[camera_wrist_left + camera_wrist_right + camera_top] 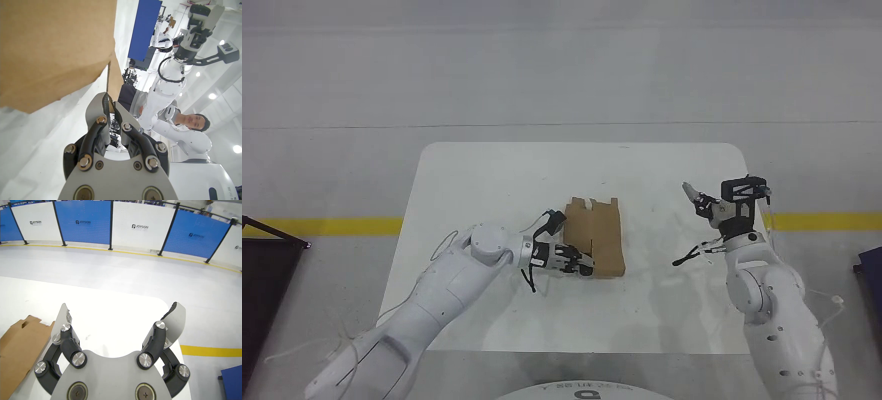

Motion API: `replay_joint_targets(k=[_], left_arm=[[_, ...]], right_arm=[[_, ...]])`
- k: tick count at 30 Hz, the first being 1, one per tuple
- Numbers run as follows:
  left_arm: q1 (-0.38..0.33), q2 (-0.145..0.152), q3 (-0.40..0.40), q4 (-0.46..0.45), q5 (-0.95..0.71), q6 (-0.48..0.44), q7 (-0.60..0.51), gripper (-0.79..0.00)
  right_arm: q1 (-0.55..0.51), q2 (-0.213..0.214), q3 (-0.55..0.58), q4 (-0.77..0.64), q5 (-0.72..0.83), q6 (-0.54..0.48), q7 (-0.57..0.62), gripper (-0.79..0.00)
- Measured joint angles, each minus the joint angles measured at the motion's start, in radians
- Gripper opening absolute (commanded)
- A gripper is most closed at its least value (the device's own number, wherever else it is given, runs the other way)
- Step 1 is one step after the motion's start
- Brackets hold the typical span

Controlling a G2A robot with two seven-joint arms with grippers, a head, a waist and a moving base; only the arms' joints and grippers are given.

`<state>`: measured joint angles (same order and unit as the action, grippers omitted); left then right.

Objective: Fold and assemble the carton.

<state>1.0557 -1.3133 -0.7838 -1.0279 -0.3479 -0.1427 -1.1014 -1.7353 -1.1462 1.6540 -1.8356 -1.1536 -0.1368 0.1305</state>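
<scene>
Item 1, carton (pixel 594 238): brown corrugated blank, unassembled, lying near the middle of the white worktop (pixel 492 190). Its far edge is notched, and the right wrist view shows a small slot in one panel.

Item 2, left claw (pixel 110 103): at the carton's near-left corner. From here I read it as narrow, the tips pinched on a thin cardboard edge that runs down between them. The left arm lies low across the near-left part of the worktop.

Item 3, right claw (pixel 120 306): spread wide and holding nothing. It is over the right side of the worktop, well apart from the carton and aimed at the far right corner.

Item 4, surroundings: grey floor with a yellow line (pixel 209 351), and blue and white fence panels (pixel 87 222) beyond
</scene>
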Motion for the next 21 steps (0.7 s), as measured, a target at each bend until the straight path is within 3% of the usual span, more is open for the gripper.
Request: replay_joint_targets(k=[8, 12, 14, 15, 16, 21], left_arm=[[0.0, 0.001, -0.006, 0.0, -0.012, -0.006, -0.012, -0.785], [-0.004, 0.002, -0.008, -0.002, 0.0, -0.008, -0.001, -0.785], [-0.005, 0.004, -0.012, -0.005, 0.011, -0.007, 0.011, -0.428], [-0.005, 0.005, -0.014, -0.006, 0.017, -0.005, 0.016, -0.099], [-0.006, 0.007, -0.015, -0.01, 0.029, -0.002, 0.023, 0.0], [0.014, 0.026, -0.032, -0.073, 0.112, 0.028, 0.047, 0.0]], right_arm=[[-0.042, 0.018, 0.095, -0.027, 0.364, -0.231, 0.383, 0.0], [-0.061, 0.025, 0.126, -0.038, 0.594, -0.286, 0.554, 0.0], [-0.067, 0.03, 0.15, -0.049, 0.65, -0.304, 0.601, 0.0], [-0.067, 0.03, 0.153, -0.05, 0.648, -0.305, 0.604, 0.0], [-0.067, 0.03, 0.153, -0.05, 0.643, -0.305, 0.604, 0.0], [-0.066, 0.03, 0.151, -0.049, 0.638, -0.304, 0.601, 0.0]])
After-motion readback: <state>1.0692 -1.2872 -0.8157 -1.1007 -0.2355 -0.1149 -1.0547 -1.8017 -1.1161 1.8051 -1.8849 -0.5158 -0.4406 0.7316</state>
